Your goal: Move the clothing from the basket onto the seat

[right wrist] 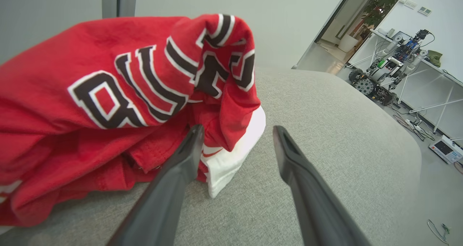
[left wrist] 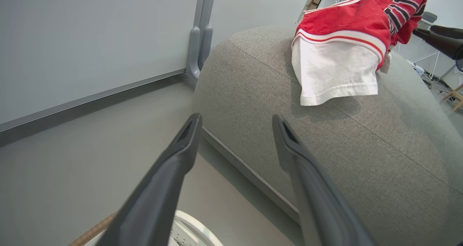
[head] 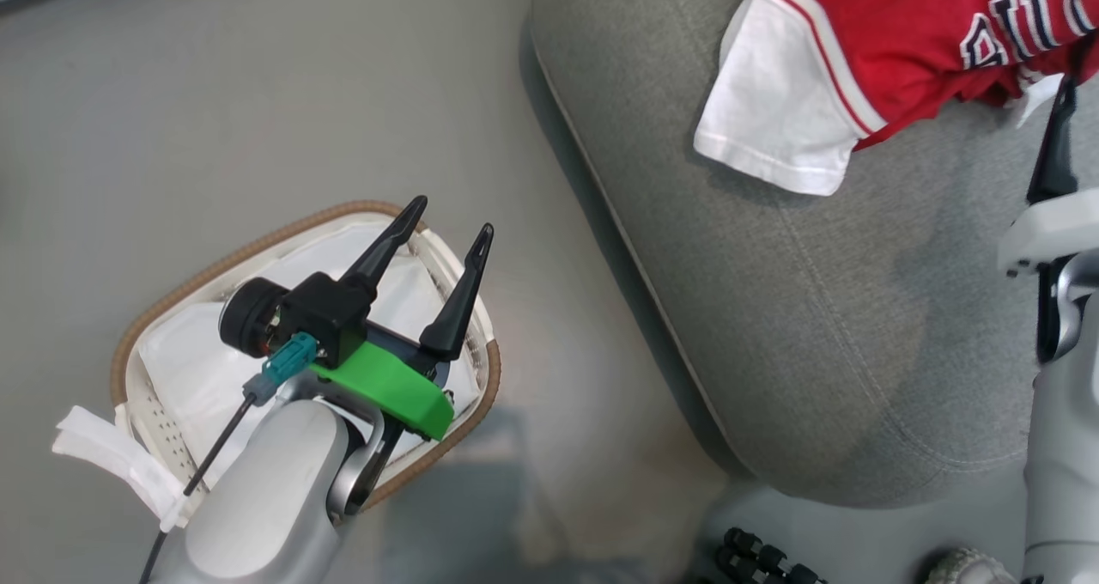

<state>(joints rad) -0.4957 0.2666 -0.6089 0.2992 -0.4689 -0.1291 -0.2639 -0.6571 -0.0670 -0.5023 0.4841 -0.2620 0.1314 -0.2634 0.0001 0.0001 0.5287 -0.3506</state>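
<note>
The clothing (head: 901, 34), a red jersey with white sleeves and dark white-edged lettering, lies bunched on the grey seat (head: 816, 309). My right gripper (right wrist: 237, 130) stands open just above the cushion. Its left finger (right wrist: 181, 159) is against the jersey's red hem (right wrist: 108, 94) and nothing is held between the jaws. One of its fingers (head: 1058, 142) rises at the right edge of the head view. My left gripper (head: 452, 215) hangs open and empty over the cream basket (head: 129, 352), whose white inside shows no garment. In the left wrist view the gripper (left wrist: 236, 117) points toward the seat (left wrist: 361, 148) and jersey (left wrist: 336, 32).
Grey floor separates basket and seat. A wall panel with a metal post (left wrist: 199, 39) stands behind the seat's far end. A white strip (head: 103, 455) hangs off my left arm's cable. Beyond the seat are white tables with another wheeled robot (right wrist: 379, 76) and floor cables.
</note>
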